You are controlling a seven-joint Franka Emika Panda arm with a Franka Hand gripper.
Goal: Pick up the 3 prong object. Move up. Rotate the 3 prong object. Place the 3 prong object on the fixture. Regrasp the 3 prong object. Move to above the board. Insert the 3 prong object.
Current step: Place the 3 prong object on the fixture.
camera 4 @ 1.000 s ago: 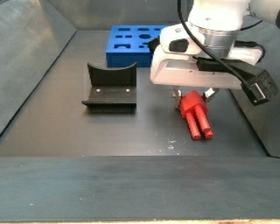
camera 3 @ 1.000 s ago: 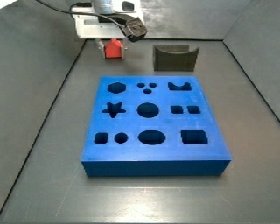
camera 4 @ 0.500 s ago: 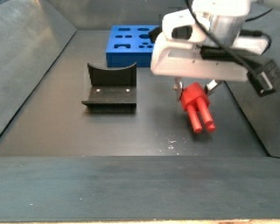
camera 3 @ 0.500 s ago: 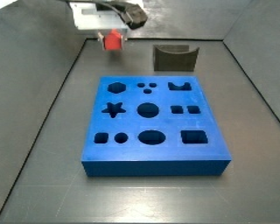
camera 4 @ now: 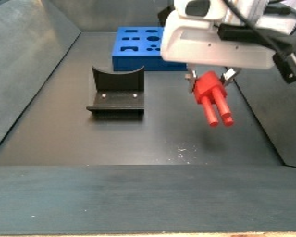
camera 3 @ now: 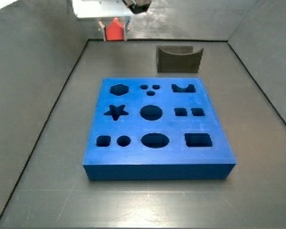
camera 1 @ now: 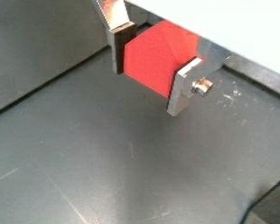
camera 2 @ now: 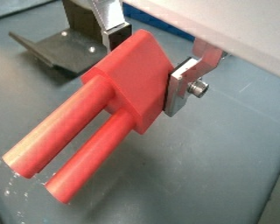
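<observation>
My gripper [camera 1: 154, 63] is shut on the red 2 prong object [camera 1: 157, 54], holding its block end between the silver fingers. In a wrist view the object [camera 2: 95, 118] shows long round prongs pointing away from the gripper [camera 2: 149, 63]. In both side views the object [camera 4: 214, 98] [camera 3: 113, 30] hangs in the air above the floor, prongs slanting down. The dark fixture [camera 4: 115, 93] [camera 3: 178, 60] stands on the floor, apart from the gripper [camera 4: 213, 78]. The blue board [camera 3: 155, 127] [camera 4: 138, 46] with shaped cutouts lies on the floor.
Grey metal walls [camera 3: 38, 80] enclose the dark floor [camera 4: 138, 139]. A corner of the fixture [camera 2: 60, 48] shows in a wrist view behind the held object.
The gripper has risen with the 2 prong object, lifting it off the floor. Fixture and board have not moved.
</observation>
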